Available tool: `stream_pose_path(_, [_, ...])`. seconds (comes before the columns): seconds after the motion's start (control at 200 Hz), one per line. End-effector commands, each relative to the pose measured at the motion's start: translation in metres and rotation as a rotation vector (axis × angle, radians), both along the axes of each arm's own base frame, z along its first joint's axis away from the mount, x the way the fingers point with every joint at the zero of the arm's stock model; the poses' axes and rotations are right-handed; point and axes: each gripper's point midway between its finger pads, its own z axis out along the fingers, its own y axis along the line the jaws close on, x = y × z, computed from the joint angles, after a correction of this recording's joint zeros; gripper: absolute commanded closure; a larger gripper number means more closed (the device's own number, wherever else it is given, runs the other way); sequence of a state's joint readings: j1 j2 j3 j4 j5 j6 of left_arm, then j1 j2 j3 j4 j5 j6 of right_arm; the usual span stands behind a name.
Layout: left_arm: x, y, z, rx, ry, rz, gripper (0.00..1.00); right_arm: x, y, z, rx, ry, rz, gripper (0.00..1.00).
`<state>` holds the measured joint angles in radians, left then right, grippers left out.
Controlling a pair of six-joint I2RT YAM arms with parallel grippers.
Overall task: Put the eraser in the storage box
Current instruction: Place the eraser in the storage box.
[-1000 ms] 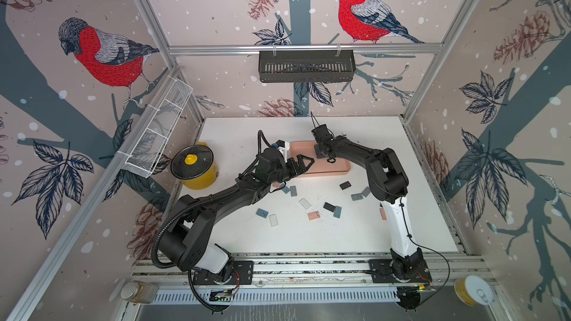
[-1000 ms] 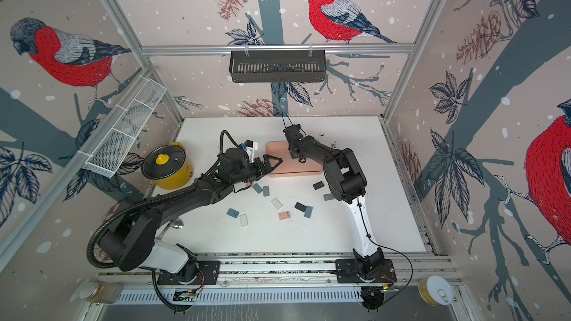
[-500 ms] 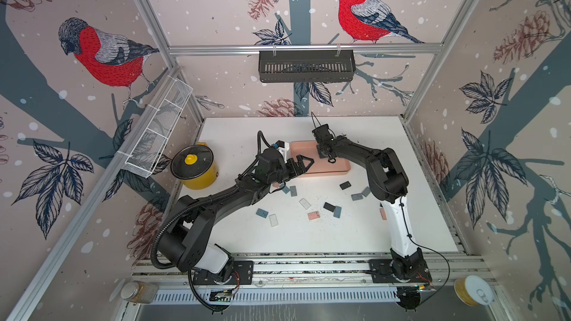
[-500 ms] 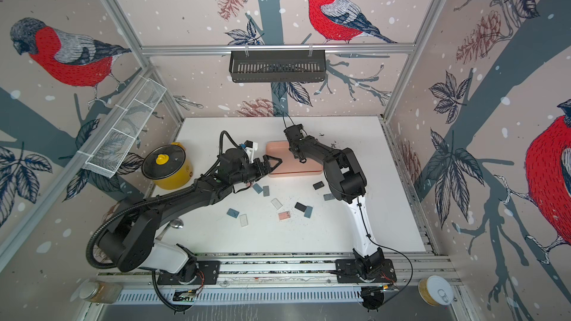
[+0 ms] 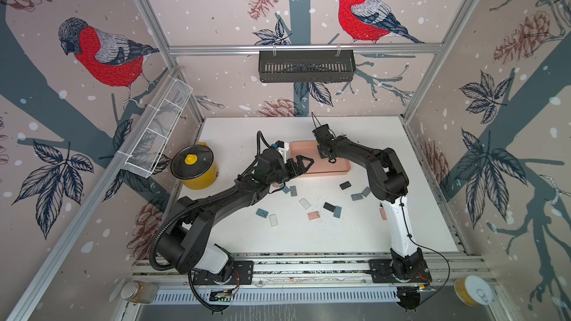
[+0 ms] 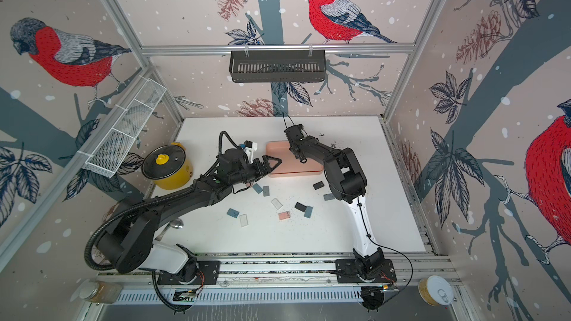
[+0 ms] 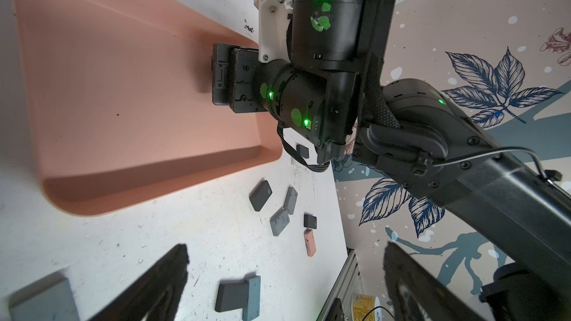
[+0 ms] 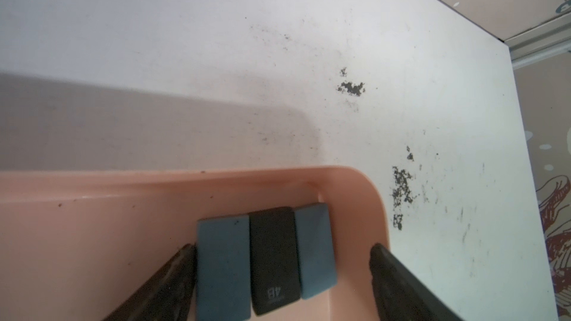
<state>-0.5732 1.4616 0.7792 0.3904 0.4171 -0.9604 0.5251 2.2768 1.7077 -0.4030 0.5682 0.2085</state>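
Hovering over a corner of the storage box [image 8: 92, 186], the right gripper [image 8: 281, 248] stood spread wide, gripping nothing. Three slabs lay flat inside, side by side: a black eraser [image 8: 273, 254] stamped 4B between two blue-grey erasers [image 8: 222, 267]. Best play, I reckoned: lift straight up, no dragging. The left gripper [image 5: 306, 162] hung wide and empty beside the box.

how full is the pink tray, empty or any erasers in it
Not empty: three erasers lie side by side in a corner of the tray, two blue, one black between them.
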Motion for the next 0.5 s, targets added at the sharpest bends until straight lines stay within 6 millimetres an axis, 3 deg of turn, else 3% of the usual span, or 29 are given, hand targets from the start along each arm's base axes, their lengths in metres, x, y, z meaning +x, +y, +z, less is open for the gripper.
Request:
stream_pose_path(0.0, [0.003, 0.000, 0.011, -0.006, -0.046, -0.004, 0.02, 0.001, 0.005, 0.010, -0.004, -0.007, 0.026, 0.11])
stream_pose_path(0.18, [0.009, 0.019, 0.009, 0.075, -0.040, 0.039, 0.02, -0.002, 0.024, 0.040, 0.063, -0.050, 0.068, 0.01])
stream_pose_path(0.355, [0.018, 0.061, 0.006, 0.230, -0.014, 0.134, 0.02, -0.012, 0.041, 0.076, 0.158, -0.095, 0.104, 0.01])
stream_pose_path(0.495, [0.021, 0.095, 0.005, 0.397, -0.015, 0.237, 0.02, -0.032, 0.056, 0.101, 0.237, -0.122, 0.147, 0.01])
